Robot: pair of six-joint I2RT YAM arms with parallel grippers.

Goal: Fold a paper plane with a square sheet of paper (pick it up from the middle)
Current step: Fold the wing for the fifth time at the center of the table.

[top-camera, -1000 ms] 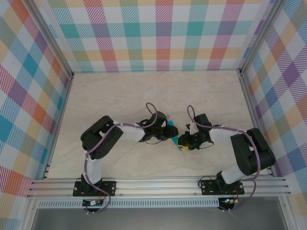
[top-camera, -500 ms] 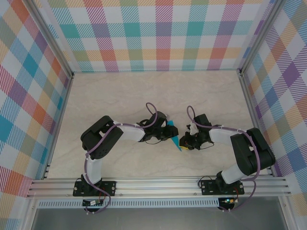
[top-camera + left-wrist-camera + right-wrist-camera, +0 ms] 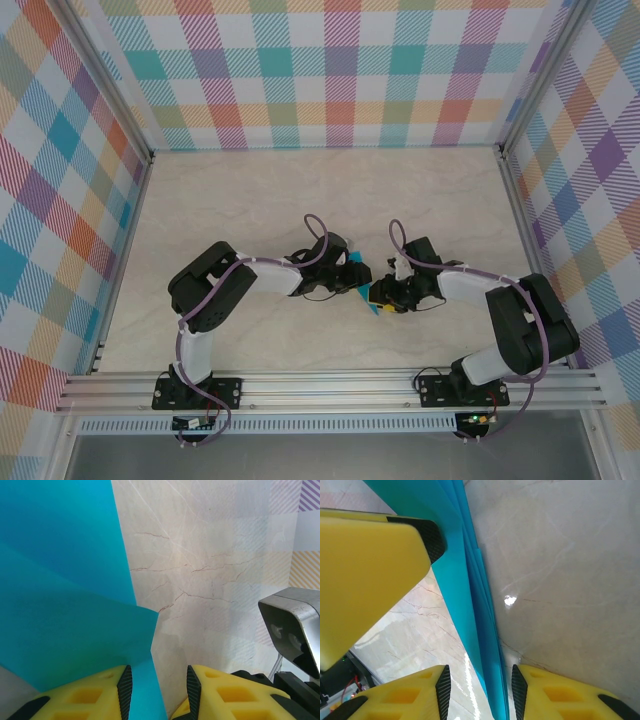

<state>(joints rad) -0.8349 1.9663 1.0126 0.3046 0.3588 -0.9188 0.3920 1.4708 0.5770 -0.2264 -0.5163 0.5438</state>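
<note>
Near the middle of the table (image 3: 225, 555), the folded teal paper (image 3: 60, 580) ran through the gap of the left gripper (image 3: 158, 676) and of the right gripper (image 3: 478, 676), both with fingers apart rather than pressed onto it.

A robotics lab test cell: a marble-patterned tabletop (image 3: 250, 190) lies under the left gripper (image 3: 357, 285) and right gripper (image 3: 376, 298). Plaid-printed panels (image 3: 340, 70) stand ahead and on both sides, and aluminium frame rails (image 3: 330, 385) run behind.
</note>
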